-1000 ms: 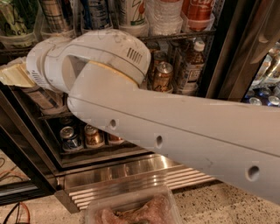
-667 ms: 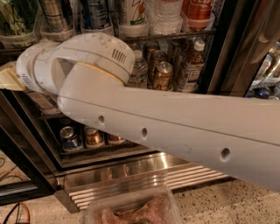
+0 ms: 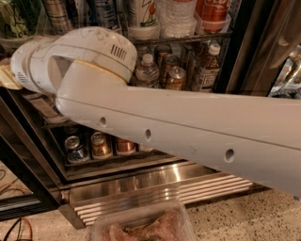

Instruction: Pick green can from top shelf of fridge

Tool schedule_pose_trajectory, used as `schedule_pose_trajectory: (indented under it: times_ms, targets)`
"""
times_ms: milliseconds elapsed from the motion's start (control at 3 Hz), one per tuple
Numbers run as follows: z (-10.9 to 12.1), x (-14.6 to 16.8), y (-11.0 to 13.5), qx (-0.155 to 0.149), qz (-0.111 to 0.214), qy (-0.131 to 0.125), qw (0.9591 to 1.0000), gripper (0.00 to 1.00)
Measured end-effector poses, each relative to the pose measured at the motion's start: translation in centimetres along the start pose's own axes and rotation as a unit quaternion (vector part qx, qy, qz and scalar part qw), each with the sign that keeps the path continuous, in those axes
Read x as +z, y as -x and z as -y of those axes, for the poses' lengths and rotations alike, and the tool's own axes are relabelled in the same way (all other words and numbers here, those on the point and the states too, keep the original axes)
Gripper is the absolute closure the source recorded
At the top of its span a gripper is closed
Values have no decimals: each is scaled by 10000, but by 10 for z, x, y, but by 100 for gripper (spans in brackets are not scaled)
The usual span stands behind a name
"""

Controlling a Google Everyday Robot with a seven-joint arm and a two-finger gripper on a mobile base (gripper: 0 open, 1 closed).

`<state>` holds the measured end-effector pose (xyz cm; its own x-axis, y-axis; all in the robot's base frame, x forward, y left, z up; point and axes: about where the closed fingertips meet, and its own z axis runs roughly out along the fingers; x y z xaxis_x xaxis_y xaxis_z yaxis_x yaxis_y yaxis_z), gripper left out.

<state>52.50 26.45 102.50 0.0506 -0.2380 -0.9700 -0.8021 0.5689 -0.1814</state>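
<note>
The green can [image 3: 14,20] stands at the far left of the top shelf [image 3: 188,38], behind a clear plastic tray; only its light-green body with dark line markings shows, and its top is cut off by the upper edge. My white arm [image 3: 188,124] crosses the whole view from lower right to upper left. Its wrist [image 3: 70,59] sits just below and right of the green can. Of my gripper, only a beige part [image 3: 6,77] shows past the wrist at the left edge, below the can. The fridge [image 3: 240,52] stands open in front of me.
On the top shelf, right of the green can, stand a silver striped can [image 3: 56,14], a blue-and-white can [image 3: 106,12], a water bottle [image 3: 176,16] and a red can [image 3: 214,12]. Lower racks hold bottles [image 3: 146,70] and short cans [image 3: 100,143]. A clear food tub [image 3: 141,226] lies on the floor.
My arm and wrist have swung left and a little up, toward the left end of the top shelf. Nothing on the shelves has moved.
</note>
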Motion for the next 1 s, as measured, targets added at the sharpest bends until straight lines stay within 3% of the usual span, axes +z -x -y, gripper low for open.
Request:
schedule_pose_trajectory:
  times_ms: [1000]
  targets:
    - [8,-2,25,-333,116,-269,9990,29]
